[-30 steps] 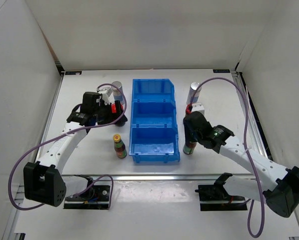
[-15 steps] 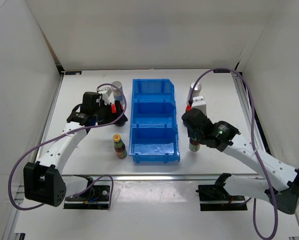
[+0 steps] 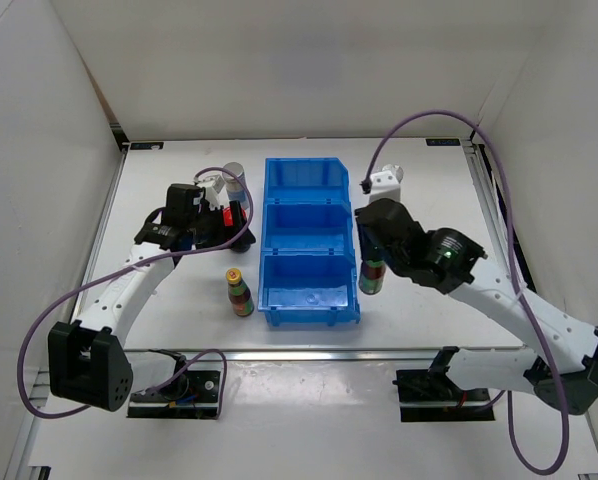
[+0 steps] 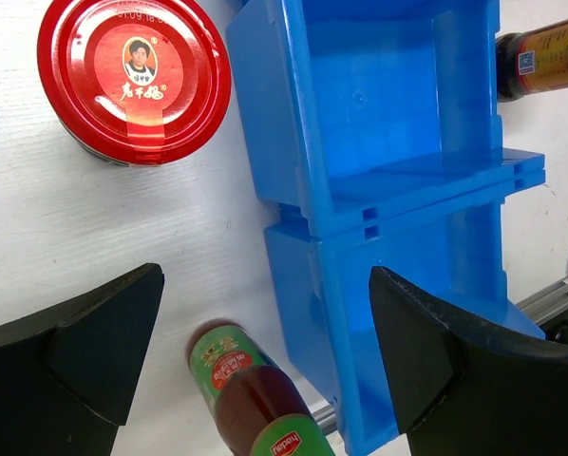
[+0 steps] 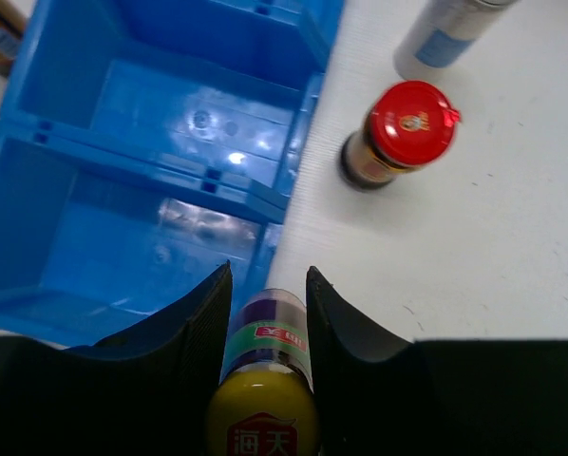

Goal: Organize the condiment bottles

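Beside the right wall of the blue bin point(image 5: 301, 114), my right claw point(image 5: 268, 285) was closed tight on an upright yellow-capped bottle point(image 5: 265, 337); my left claw point(image 4: 265, 285) stood fully open, empty, over the table point(image 4: 56, 237) near a red-capped bottle point(image 4: 134, 81)

Your station sat inside a plain white enclosure. Back wall point(image 3: 299, 70), left wall point(image 3: 39, 150) and right wall point(image 3: 559, 120) were all matt white panels, bare, meeting at clean seams. A thin brownish strip point(image 3: 106, 105) showed along the back-left seam. Your table point(image 3: 149, 170) was white and flat, with faint scuffs and specks visible in the wrist views. Aluminium rails framed it: the left rail point(image 3: 107, 225), the right rail point(image 3: 499, 230) and the near rail point(image 3: 309, 353). A white front ledge point(image 3: 309, 400) lay below the near rail. Light was soft and even, shadows short and pale. No window showed.
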`<control>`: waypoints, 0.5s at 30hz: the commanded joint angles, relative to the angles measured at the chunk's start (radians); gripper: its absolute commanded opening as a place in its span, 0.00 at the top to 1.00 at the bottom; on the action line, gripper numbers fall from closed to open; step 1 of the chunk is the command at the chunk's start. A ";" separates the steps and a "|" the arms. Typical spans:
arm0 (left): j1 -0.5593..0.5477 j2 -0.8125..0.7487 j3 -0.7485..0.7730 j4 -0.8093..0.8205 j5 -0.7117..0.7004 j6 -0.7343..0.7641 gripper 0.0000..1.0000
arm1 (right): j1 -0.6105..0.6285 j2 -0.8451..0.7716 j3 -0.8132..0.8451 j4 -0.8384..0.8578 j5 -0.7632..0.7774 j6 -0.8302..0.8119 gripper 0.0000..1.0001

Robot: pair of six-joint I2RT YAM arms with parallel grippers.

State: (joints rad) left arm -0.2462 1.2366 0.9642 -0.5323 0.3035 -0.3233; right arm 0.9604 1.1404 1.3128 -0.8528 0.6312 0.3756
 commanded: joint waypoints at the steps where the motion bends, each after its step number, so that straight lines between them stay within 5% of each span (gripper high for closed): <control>1: -0.004 -0.005 0.036 -0.011 0.008 -0.002 0.00 | 0.032 0.048 0.078 0.122 -0.027 -0.008 1.00; 15: -0.004 -0.014 0.036 -0.021 -0.003 -0.011 0.00 | 0.041 0.314 0.091 0.196 -0.051 0.201 1.00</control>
State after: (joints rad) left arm -0.2462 1.2369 0.9642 -0.5411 0.3031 -0.3298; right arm 0.9989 1.4395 1.3346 -0.7185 0.5606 0.5045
